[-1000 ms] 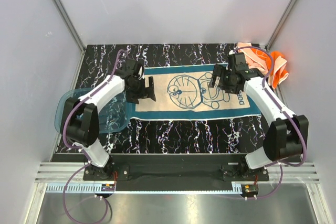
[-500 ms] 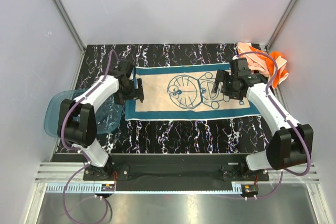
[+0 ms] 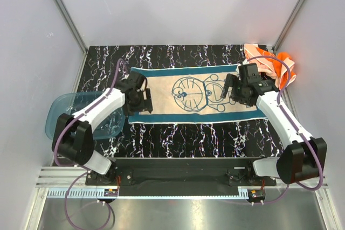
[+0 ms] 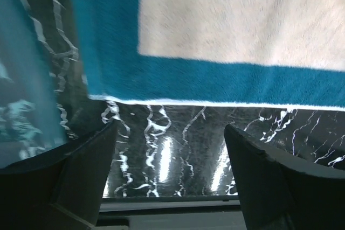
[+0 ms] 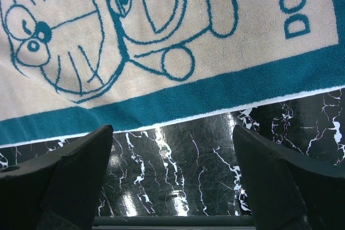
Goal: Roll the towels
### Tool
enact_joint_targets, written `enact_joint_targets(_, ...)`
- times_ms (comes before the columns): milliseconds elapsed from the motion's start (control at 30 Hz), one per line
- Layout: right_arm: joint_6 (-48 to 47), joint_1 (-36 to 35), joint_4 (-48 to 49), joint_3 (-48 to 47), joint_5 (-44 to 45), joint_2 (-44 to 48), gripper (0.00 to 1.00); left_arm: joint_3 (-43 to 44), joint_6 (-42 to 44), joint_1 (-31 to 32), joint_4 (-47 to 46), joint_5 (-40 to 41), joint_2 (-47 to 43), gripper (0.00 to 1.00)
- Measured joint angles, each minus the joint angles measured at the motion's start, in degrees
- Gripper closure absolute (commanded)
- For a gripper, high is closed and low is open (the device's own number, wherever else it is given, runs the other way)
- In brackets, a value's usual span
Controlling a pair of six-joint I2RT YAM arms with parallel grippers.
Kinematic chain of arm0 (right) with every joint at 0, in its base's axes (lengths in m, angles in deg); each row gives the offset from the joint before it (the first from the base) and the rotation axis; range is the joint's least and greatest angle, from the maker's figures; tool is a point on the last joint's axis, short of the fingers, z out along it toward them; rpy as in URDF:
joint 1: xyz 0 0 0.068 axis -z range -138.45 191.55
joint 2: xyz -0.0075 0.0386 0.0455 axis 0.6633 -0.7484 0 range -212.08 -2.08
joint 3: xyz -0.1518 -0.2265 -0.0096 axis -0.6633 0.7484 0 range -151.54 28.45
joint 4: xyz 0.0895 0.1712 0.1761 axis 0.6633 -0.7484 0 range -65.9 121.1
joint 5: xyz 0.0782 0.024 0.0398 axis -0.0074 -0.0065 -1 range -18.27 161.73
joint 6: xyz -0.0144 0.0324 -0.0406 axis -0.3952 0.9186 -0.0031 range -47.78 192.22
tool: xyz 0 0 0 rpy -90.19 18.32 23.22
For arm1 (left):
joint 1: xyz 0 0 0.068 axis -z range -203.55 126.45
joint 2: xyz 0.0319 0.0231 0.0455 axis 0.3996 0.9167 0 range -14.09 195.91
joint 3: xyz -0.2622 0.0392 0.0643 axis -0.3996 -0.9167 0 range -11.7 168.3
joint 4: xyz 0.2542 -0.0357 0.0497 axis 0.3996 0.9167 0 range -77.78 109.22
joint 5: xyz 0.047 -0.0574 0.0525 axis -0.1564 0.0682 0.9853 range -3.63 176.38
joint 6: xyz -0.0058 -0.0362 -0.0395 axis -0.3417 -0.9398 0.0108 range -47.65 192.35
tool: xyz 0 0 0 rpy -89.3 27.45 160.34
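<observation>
The teal-blue towel [image 3: 194, 94] lies spread flat on the black marble table, cream cartoon side up. My left gripper [image 3: 141, 100] hovers open over its near-left corner. In the left wrist view that towel corner [image 4: 215, 36] sits just beyond the open left gripper [image 4: 170, 165], with only bare table between the fingers [image 4: 86, 171]. My right gripper [image 3: 233, 91] hangs open over the towel's right part. The right wrist view shows the towel's near edge [image 5: 178, 98] ahead of the empty right gripper [image 5: 172, 171]. The orange towel [image 3: 275, 65] lies crumpled at the back right corner.
A translucent blue plastic tray [image 3: 59, 112] rests at the left edge of the table, close to the left arm, and shows as a blue tray [image 4: 21, 95] in the left wrist view. Pale walls enclose the table on three sides.
The left gripper has moved nearer to the towel's near-left corner. The right gripper has shifted slightly right. The teal towel now lies flatter and straighter.
</observation>
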Motion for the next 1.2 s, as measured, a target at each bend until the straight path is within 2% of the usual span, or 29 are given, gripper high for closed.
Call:
enact_joint_targets(133, 0.0, 0.0, -0.1, 1.3, 0.1, 0.2, 0.00, -0.9, -3.6, 3.1, -1.1, 0.9, 2.6, 0.26)
enact_joint_targets(267, 0.0, 0.0, -0.2, 2.2, -0.1, 1.5, 0.00, -0.9, -6.6, 3.4, -1.9, 3.8, 5.9, 0.24)
enact_joint_targets(533, 0.2, 0.0, 0.0, 5.6, -0.5, 4.4, 0.00, -1.4, -9.3, 2.1, -1.9, 10.6, 8.3, 0.23)
enact_joint_targets(833, 1.0, 0.0, 0.8, 7.4, -2.1, 3.5, 0.00, -5.1, -10.4, -0.3, -6.9, 11.3, 8.7, 0.32)
enact_joint_targets(933, 1.1, 0.0, 1.3, 7.4, -2.1, 3.1, 0.00, -6.3, -10.5, -0.3, -8.6, 11.1, 8.9, 0.40)
enact_joint_targets(1000, 1.1, 0.0, 1.4, 7.5, -2.1, 3.0, 0.01, -7.4, -10.5, -0.3, -10.1, 11.0, 9.5, 0.49)
enact_joint_targets(1033, 1.1, 0.0, 1.4, 7.5, -2.1, 2.9, 0.01, -7.6, -10.7, -0.3, -10.6, 10.7, 9.6, 0.60)
enact_joint_targets(1067, 1.2, 0.0, 1.4, 7.5, -2.1, 2.8, 0.02, -7.8, -10.8, -0.5, -11.0, 10.9, 9.6, 0.64)
enact_joint_targets(1100, 1.2, 0.0, 1.5, 7.5, -2.1, 2.7, 0.05, -7.8, -10.8, -0.7, -11.1, 10.9, 9.6, 0.70)
enact_joint_targets(1133, 1.3, 0.0, 1.6, 7.5, -2.1, 2.5, 0.06, -7.8, -10.8, -0.9, -11.1, 11.0, 9.6, 0.81)
enact_joint_targets(1200, 1.7, 0.0, 1.6, 7.8, -1.9, 2.3, 0.14, -7.8, -10.4, -1.2, -11.0, 11.3, 9.6, 0.84)
